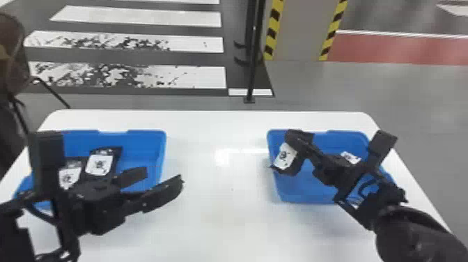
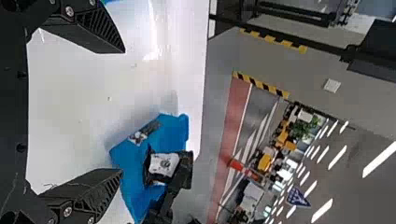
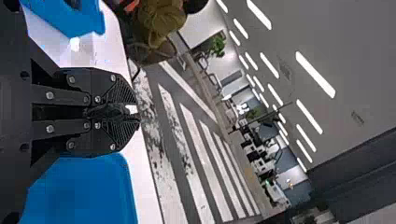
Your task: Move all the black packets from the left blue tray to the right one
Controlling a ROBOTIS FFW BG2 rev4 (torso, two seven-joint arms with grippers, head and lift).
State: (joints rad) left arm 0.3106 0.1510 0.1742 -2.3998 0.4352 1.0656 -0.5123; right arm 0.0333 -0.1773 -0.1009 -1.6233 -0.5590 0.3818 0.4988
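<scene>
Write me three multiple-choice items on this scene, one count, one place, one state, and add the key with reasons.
1. How many black packets show in the left blue tray?
A) None
B) Two
C) Five

2. Where is the packet held by the right end effector?
A) At the right blue tray
B) At the left blue tray
C) On the floor

3. What is the state of the left end effector?
A) Shut on a packet
B) Shut and empty
C) Open and empty

Key:
1 B: two white labels on black packets show there in the head view.
2 A: the head view shows it at that tray's left side.
3 C: its fingers stand wide apart with nothing between them.
</scene>
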